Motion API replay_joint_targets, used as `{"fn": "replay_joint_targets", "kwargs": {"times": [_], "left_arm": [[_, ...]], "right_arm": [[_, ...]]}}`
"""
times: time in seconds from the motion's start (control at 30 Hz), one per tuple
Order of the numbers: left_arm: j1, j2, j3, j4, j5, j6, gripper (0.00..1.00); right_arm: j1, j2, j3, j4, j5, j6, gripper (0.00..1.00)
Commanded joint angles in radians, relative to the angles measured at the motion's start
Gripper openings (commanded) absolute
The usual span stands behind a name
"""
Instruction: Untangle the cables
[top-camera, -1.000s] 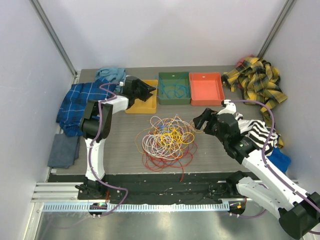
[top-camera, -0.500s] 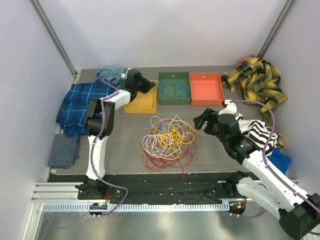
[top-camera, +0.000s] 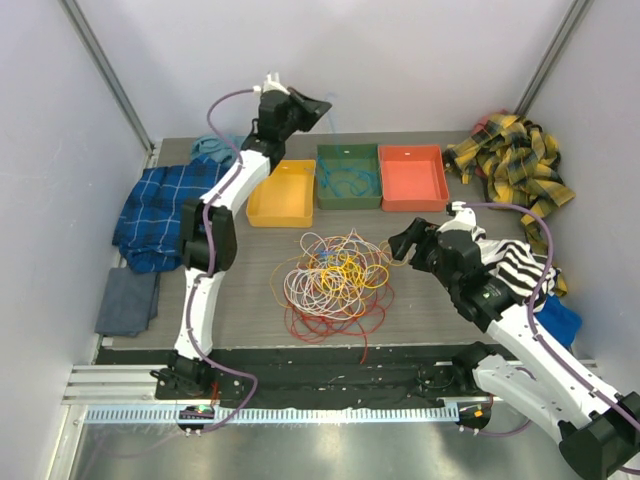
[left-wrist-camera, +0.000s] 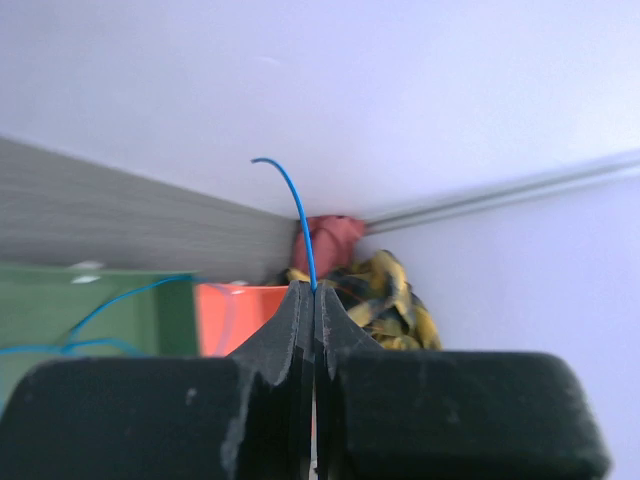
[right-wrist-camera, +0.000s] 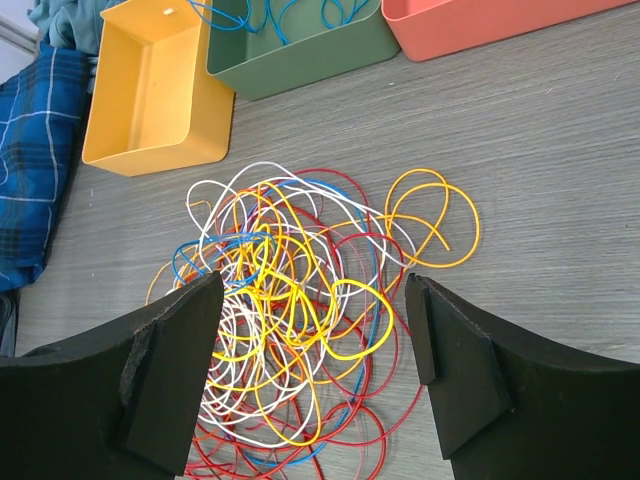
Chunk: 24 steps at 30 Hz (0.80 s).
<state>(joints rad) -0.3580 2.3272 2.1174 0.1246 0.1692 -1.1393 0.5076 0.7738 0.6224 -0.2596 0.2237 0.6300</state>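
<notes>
**Cables** (top-camera: 333, 280): a loose, flat heap of thin wire loops in red, yellow, white, orange and blue, lying on the bench (top-camera: 250, 270) at the centre of the overhead frame. Red loops spread along its lower edge. One orange loop (right-wrist-camera: 432, 215) juts out at the right of the right-wrist frame. Further blue wires (top-camera: 345, 182) lie coiled in the green tray (top-camera: 348, 149), upper centre. A single blue wire (left-wrist-camera: 295, 215) rises in a curve from the closed left pincer (left-wrist-camera: 314, 292).

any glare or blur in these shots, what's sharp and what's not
Top external: evenly lit and sharp, but glare washes out the metal rail at the near edge. Left wrist: the blue cable is crisp, while the left gripper shut on it is dark and soft. Right wrist: the cables are sharp, no glare.
</notes>
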Motion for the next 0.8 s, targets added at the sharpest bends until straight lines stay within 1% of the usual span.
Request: {"fn": "replay_joint_targets", "kwargs": {"times": [0.0, 0.03, 0.1, 0.3, 0.37, 0.5, 0.57, 0.6, 0.63, 0.7, 0.73, 0.77], "left_arm": [[-0.065, 0.093, 0.134, -0.063, 0.046, 0.058, 0.00], [-0.071, 0.109, 0.157, -0.087, 0.044, 0.056, 0.00], [-0.075, 0.129, 0.151, -0.095, 0.049, 0.050, 0.00], [-0.082, 0.115, 0.024, -0.118, 0.024, 0.072, 0.00], [-0.082, 0.110, 0.000, -0.150, 0.012, 0.084, 0.00], [-0.082, 0.120, -0.002, -0.186, 0.013, 0.107, 0.00], [-0.081, 0.120, -0.002, -0.192, 0.032, 0.115, 0.28], [-0.082, 0.120, -0.002, -0.206, 0.032, 0.121, 0.40], [-0.082, 0.115, -0.005, -0.212, 0.033, 0.127, 0.59], [-0.082, 0.094, -0.016, -0.233, 0.020, 0.139, 0.70], [-0.081, 0.081, -0.020, -0.238, 0.013, 0.156, 0.99], [-0.078, 0.054, -0.028, -0.240, -0.005, 0.165, 1.00]], "right_arm": [[-0.003, -0.031, 0.007, 0.019, 0.031, -0.024, 0.82], [-0.003, -0.036, 0.007, 0.011, 0.037, -0.026, 0.82], [-0.004, -0.044, 0.007, 0.008, 0.042, -0.030, 0.82], [-0.006, -0.045, 0.007, 0.002, 0.046, -0.041, 0.82], [-0.006, -0.044, 0.010, 0.003, 0.046, -0.042, 0.82], [-0.004, -0.044, 0.014, 0.003, 0.046, -0.044, 0.82], [-0.004, -0.044, 0.011, 0.000, 0.048, -0.041, 0.82], [-0.004, -0.045, 0.013, 0.002, 0.048, -0.041, 0.82], [-0.004, -0.045, 0.013, 0.000, 0.046, -0.039, 0.82], [-0.004, -0.047, 0.014, 0.000, 0.043, -0.035, 0.82], [-0.004, -0.047, 0.016, 0.000, 0.045, -0.035, 0.82], [-0.006, -0.047, 0.016, 0.000, 0.043, -0.032, 0.82]]}}
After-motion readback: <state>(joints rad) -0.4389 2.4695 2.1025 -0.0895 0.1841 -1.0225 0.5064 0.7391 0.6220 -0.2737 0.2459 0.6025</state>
